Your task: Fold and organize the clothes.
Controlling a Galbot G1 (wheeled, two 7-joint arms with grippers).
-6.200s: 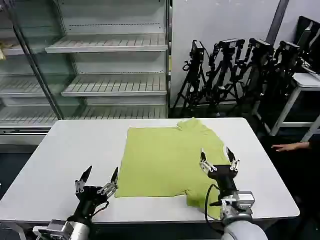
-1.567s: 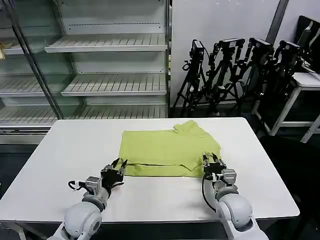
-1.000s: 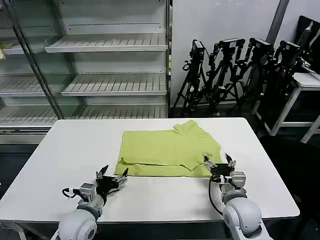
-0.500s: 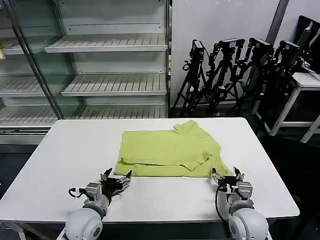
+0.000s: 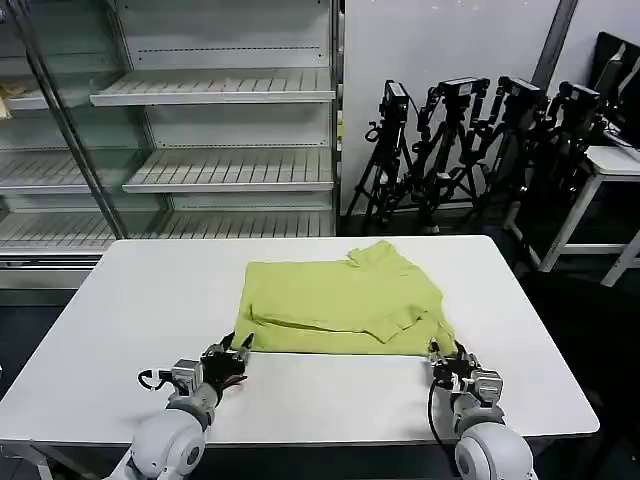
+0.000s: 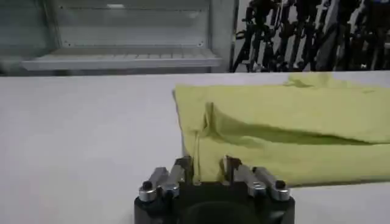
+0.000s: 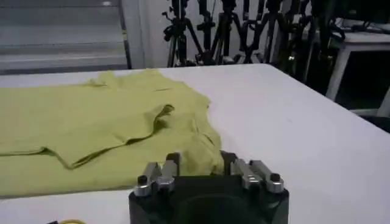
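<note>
The lime T-shirt (image 5: 340,295) lies folded once on the white table (image 5: 130,290), with a sleeve bunched at its far right. My left gripper (image 5: 235,350) sits low at the shirt's near left corner. In the left wrist view the shirt (image 6: 286,122) has its near hem between the left gripper's (image 6: 206,170) parted fingers. My right gripper (image 5: 447,358) is at the near right corner. In the right wrist view the right gripper (image 7: 200,161) stands open with the edge of the shirt (image 7: 91,128) between its fingers.
Bare tabletop lies on both sides of the shirt and in front of it. Behind the table stand glass-fronted shelves (image 5: 210,130) and a cluster of black tripods (image 5: 470,140). A white desk (image 5: 610,160) is at the far right.
Both grippers drew back from the shirt with fingers spread, then came forward again to its near corners with fingers narrower. The shirt's near left corner has shifted slightly.
</note>
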